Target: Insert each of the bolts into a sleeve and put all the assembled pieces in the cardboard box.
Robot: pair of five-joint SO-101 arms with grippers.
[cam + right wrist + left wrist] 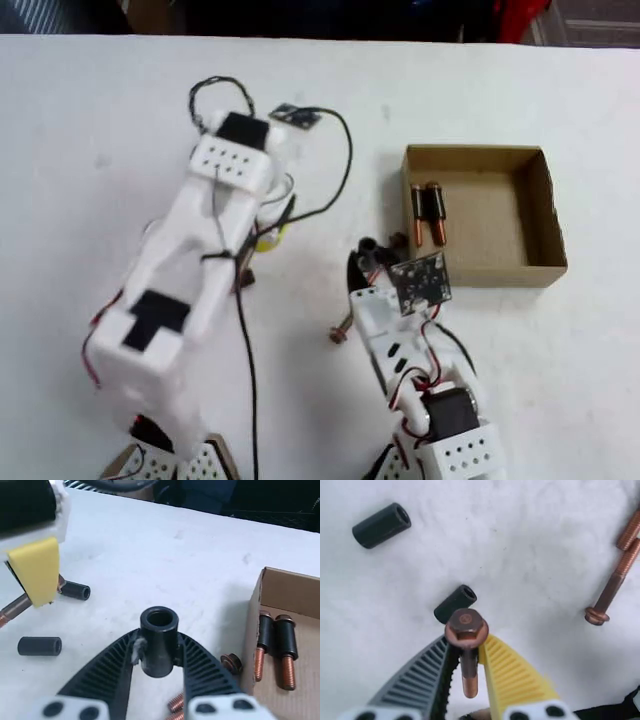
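Now, left gripper (466,642) pinching bolt (466,625), right gripper (158,646) clamping sleeve (158,622), loose sleeves (381,525) nearby, assembled pieces (286,640) in cardboard box (292,591).

White arms (195,260), black cables (246,350); fingers (512,675) grey, yellow (right: black).

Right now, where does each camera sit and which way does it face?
High view: fixed above the table, looking down; shows the left arm, right arm and cardboard box.
Left wrist view: on the left wrist, looking along the left gripper, shut on a bolt, at a loose sleeve.
Right wrist view: on the right wrist, looking past the right gripper, shut on a sleeve, toward the box.
Shared: high and right wrist views both show the box's two assembled pieces.
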